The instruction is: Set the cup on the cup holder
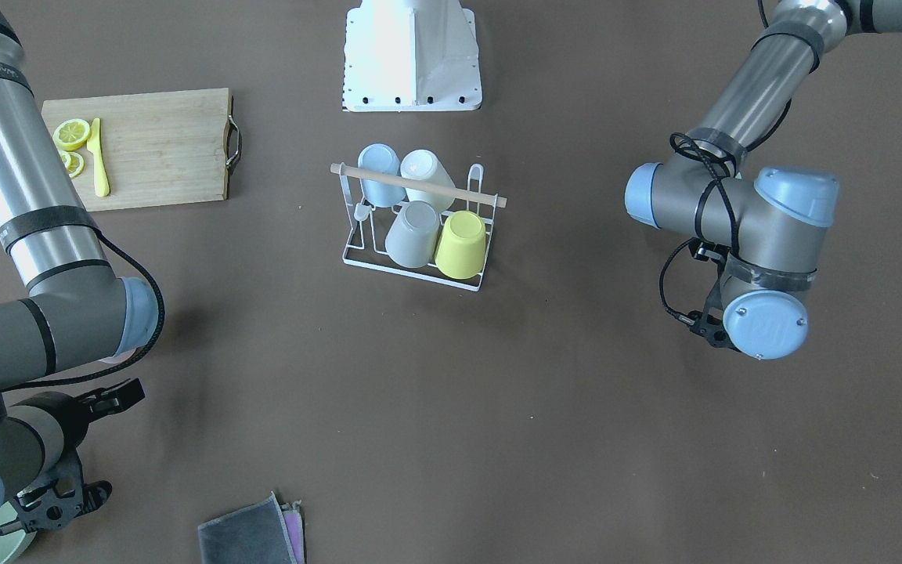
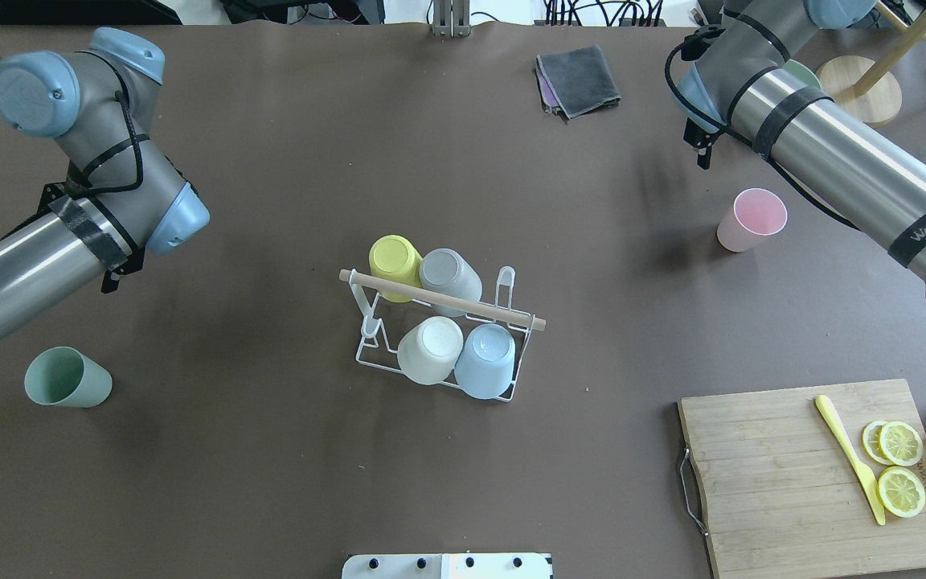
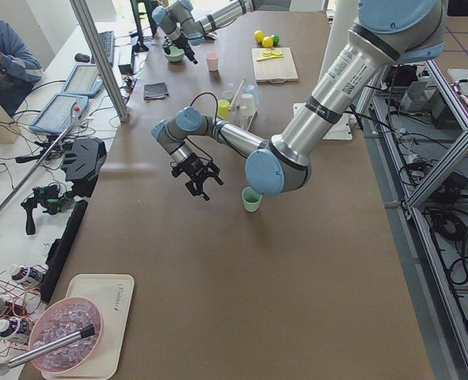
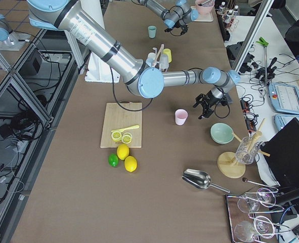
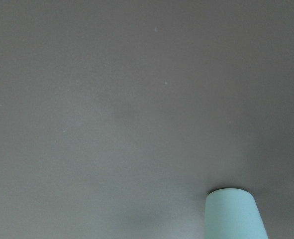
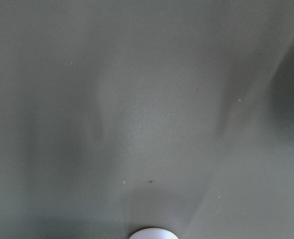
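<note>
Four cups already racked: yellow plastic cup [image 2: 395, 261], grey cup [image 2: 448, 277], white cup [image 2: 431, 347] and pale blue cup [image 2: 485, 358], all upturned on the white wire cup holder [image 2: 521, 318] with wooden rod handle, at table centre in the overhead view. Its prongs at 9 o'clock are bare.

Left to place: mint green cup [image 2: 67, 377] at 8 o'clock and pink cup [image 2: 751, 219] at 2 o'clock.

Near these hang the left gripper [image 3: 200, 180] and right gripper [image 4: 205, 109]. Neither is seen holding anything, and both are fully open.
</note>
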`<state>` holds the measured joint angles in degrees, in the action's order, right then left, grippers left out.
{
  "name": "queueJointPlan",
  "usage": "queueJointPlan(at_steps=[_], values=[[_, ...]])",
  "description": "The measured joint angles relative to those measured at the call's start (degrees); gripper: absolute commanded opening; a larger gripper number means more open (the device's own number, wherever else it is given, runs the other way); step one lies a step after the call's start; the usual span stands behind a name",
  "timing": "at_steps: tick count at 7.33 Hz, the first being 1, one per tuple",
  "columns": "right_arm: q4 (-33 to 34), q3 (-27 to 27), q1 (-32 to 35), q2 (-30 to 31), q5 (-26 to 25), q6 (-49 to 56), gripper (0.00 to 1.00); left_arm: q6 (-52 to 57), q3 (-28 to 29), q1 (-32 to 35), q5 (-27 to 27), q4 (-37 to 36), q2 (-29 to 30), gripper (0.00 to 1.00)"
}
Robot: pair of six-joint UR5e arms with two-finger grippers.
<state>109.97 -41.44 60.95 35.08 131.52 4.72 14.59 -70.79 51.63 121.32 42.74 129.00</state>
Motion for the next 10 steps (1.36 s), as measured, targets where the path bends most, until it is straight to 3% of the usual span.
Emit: queueJointPlan(at_steps=[4,10], values=[[2.72,6.86,-1.31,-2.25,-0.6,5.63,1.0,4.74,1.07,-2.74,-0.25,-5.15,0.2,0.97],[2.8,18.11,-2.93,-7.09,-2.14,10.47,1.0,4.79,3.15,-6.14,0.29,-6.6,-0.87,0.96]])
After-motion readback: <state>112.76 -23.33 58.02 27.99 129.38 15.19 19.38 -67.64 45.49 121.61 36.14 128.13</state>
